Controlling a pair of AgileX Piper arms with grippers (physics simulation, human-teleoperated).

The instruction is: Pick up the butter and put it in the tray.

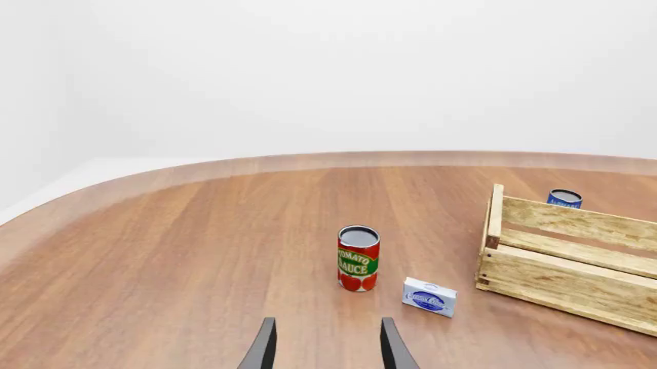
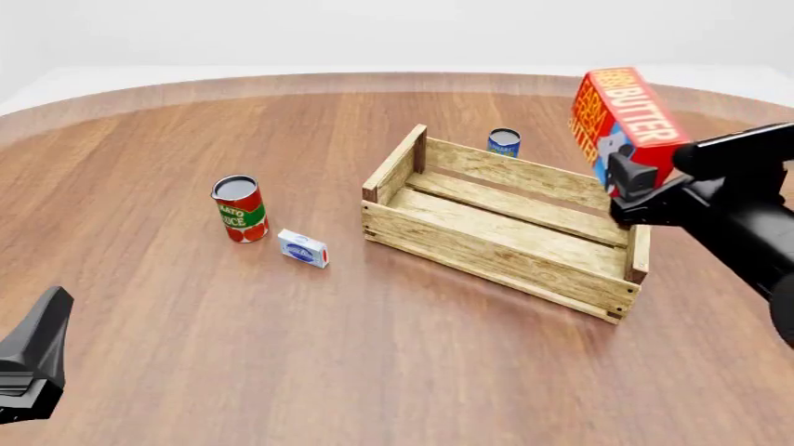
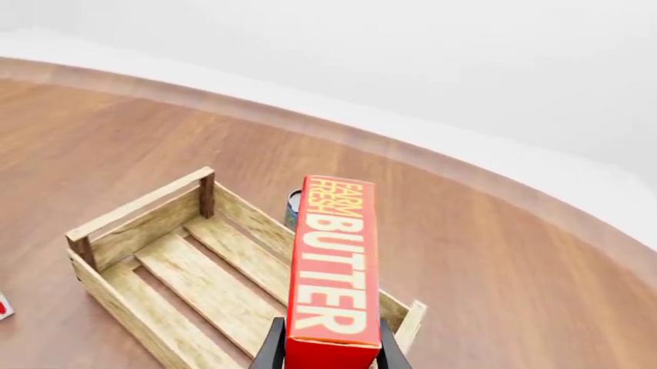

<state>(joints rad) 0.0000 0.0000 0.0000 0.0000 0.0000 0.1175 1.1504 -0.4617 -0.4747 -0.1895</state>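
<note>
In the left wrist view the left gripper (image 1: 326,346) hangs with its dark fingers spread and nothing between them, facing a can labelled "TOMATO SAUCE" (image 1: 358,258) and a small blue-and-white box (image 1: 429,297) on the wood-grain table (image 1: 185,254). In the front view the right gripper (image 2: 635,181) clamps the red carton, the butter (image 2: 620,116), aloft over the right end of the slatted wooden tray (image 2: 496,223), with a blue can (image 2: 504,141) beyond it. The right wrist view shows "FARM FRESH BUTTER" in yellow-orange letters, the jaws pressed against both sides.
</note>
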